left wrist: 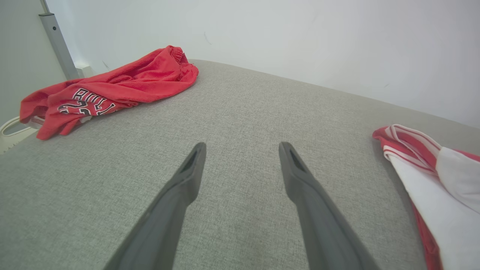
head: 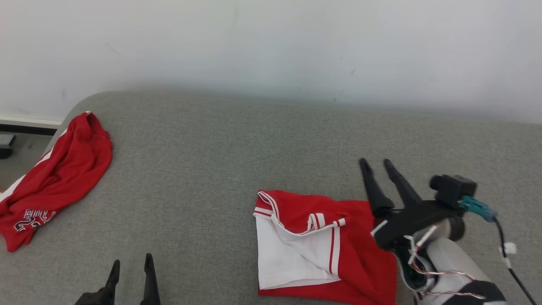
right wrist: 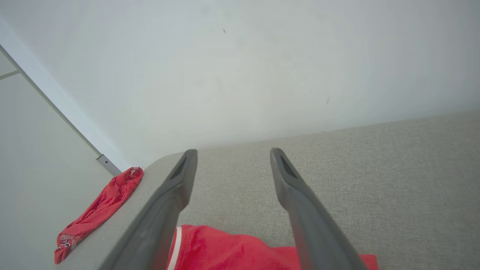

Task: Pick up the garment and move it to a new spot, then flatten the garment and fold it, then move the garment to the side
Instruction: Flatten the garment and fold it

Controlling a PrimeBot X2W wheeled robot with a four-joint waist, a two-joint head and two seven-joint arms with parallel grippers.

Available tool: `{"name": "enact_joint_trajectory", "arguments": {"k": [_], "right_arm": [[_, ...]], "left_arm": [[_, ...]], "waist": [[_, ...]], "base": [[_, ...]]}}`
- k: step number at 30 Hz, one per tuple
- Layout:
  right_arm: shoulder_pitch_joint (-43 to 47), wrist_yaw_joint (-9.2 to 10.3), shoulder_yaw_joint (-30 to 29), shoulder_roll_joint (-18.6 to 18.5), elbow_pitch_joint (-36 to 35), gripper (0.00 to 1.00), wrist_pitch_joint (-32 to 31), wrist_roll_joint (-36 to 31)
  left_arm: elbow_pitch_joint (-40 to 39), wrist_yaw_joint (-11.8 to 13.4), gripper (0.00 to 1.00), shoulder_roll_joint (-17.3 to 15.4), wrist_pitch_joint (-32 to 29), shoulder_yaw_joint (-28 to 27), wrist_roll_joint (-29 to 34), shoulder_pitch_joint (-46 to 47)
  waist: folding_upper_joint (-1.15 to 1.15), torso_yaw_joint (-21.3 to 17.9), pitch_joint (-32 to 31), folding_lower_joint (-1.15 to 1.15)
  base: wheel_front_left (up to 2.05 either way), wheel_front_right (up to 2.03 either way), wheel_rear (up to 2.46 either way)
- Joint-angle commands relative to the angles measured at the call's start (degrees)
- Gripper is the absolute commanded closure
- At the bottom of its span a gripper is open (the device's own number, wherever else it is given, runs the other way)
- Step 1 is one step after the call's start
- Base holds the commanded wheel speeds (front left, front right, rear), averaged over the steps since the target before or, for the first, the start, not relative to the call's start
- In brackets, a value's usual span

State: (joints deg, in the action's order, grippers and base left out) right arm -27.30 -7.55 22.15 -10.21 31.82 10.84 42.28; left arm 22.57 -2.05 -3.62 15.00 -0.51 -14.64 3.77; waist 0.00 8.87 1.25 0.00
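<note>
The garment [head: 322,245], red with white panels and striped trim, lies partly folded on the grey table [head: 237,144] at the lower middle-right; its edge shows in the left wrist view [left wrist: 438,176] and right wrist view [right wrist: 232,249]. My right gripper [head: 378,166] hovers over the garment's right edge, fingers spread and empty, pointing toward the wall. In its own wrist view the right gripper [right wrist: 230,157] stands open above the red cloth. My left gripper [head: 131,262] hovers open at the lower left, well left of the garment, empty in the left wrist view [left wrist: 242,148].
A second red garment [head: 55,178] with black lettering lies crumpled at the table's far left edge, seen too in the left wrist view [left wrist: 108,90]. A white wall [head: 271,46] runs behind the table. Bare grey surface lies between the two garments.
</note>
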Motion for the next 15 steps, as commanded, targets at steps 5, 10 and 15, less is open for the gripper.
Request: {"name": "enact_joint_trajectory", "arguments": {"k": [5,10,15], "right_arm": [[4.76,0.14,-4.66,-2.74,-2.14,0.00,-1.25,-3.16],[9.63,0.14,-7.69,-2.82,-5.39,0.00,-4.07,-5.35],[11.76,0.14,-9.21,-1.08,-7.21,0.00,-6.53,-6.89]], "left_arm": [[-1.01,-0.04,0.00,-0.25,0.16,-0.87,0.08,-1.18],[-1.64,0.02,0.00,-0.23,0.16,-1.65,0.24,-1.22],[-1.42,-0.05,0.00,-0.08,0.16,-2.03,0.36,-0.38]], "waist": [[0.00,-0.81,0.38,0.00],[0.00,-1.37,0.90,0.00],[0.00,-1.65,1.33,0.00]], "base": [[0.00,0.00,0.00],[0.00,0.00,0.00],[0.00,0.00,0.00]]}}
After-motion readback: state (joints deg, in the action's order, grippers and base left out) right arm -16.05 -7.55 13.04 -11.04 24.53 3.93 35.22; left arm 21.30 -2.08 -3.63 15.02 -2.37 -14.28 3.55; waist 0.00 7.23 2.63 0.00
